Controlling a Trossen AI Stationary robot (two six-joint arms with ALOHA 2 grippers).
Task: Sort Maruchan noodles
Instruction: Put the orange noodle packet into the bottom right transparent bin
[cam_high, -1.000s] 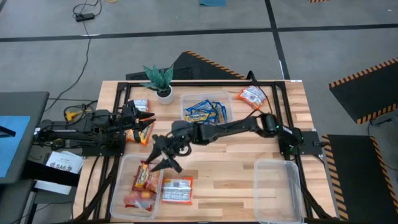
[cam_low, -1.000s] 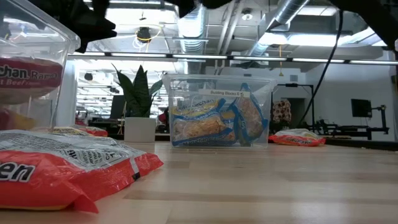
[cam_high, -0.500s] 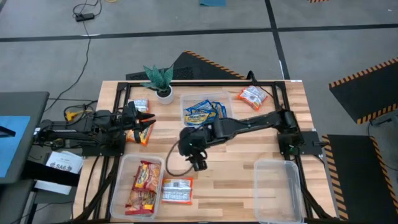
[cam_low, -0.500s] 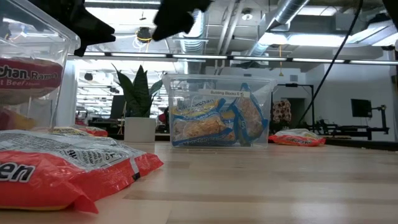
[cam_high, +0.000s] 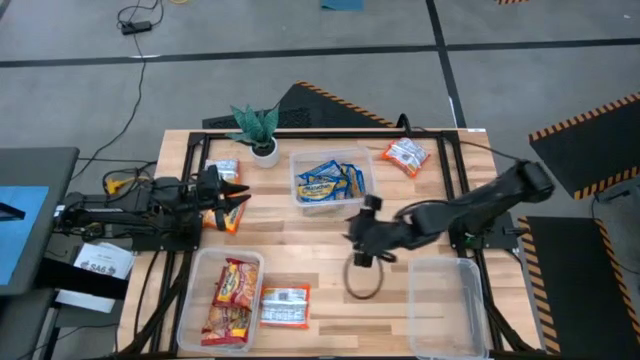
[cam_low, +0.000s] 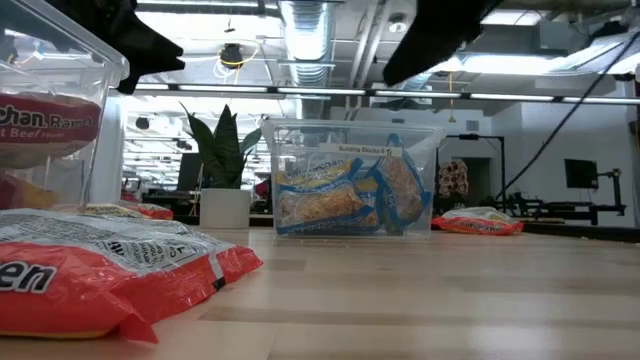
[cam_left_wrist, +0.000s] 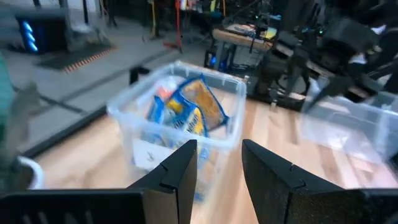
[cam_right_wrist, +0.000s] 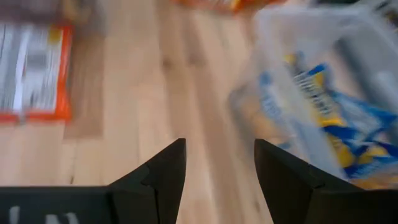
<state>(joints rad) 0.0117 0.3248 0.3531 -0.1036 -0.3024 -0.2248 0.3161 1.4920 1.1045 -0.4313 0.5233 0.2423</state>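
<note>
1. The right pincer (cam_high: 362, 238) hangs empty over mid-counter, fingers spread, just in front of the clear plastic tub of blue-and-yellow crinkly noodle packets (cam_high: 330, 181).
2. The loose orange-red-and-white flat noodle packet (cam_high: 406, 154) lies at the far right corner of the wooden counter (cam_high: 330, 290), beyond that pincer and nearer this arm, I judge.
3. The left pincer (cam_high: 238, 195) waits at the left edge, spread, near another orange-red packet (cam_high: 226, 218).

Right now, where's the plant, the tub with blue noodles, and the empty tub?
plant (cam_high: 258, 124), high view, on its leaves
blue tub (cam_high: 366, 172), high view, on its right rim
empty tub (cam_high: 447, 310), high view, on its bare floor
</note>
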